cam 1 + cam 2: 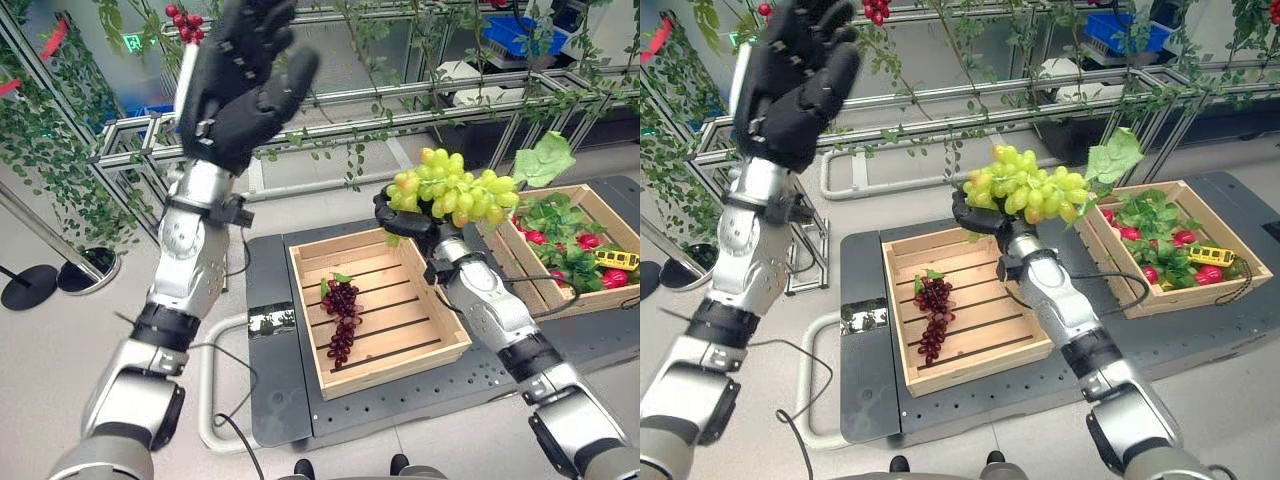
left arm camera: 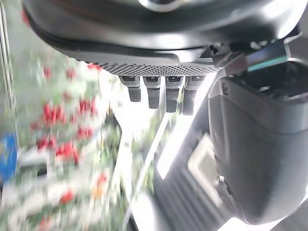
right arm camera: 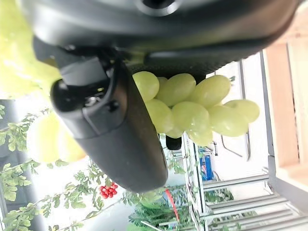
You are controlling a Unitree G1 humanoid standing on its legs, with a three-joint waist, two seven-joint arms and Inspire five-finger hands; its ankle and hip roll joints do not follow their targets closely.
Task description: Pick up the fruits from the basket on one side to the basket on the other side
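My right hand (image 1: 405, 222) is shut on a bunch of green grapes (image 1: 455, 187), which it holds in the air above the far right corner of the middle wooden crate (image 1: 440, 330). The grapes (image 3: 192, 108) press against the palm, with the thumb (image 3: 115, 130) wrapped over them. A large green leaf (image 1: 545, 160) sticks out from the bunch. A bunch of dark purple grapes (image 1: 342, 318) lies inside the middle crate. My left hand (image 1: 245, 80) is raised high at the upper left, open and holding nothing; its fingers (image 2: 159, 91) are straight.
A second wooden crate (image 1: 592, 200) at the right holds red fruit (image 1: 590, 242), green leaves and a yellow toy (image 1: 615, 258). Both crates rest on a dark platform (image 1: 270, 390). Metal rails (image 1: 330, 110) with hanging vines run behind, and black stanchion bases (image 1: 30, 285) stand at the left.
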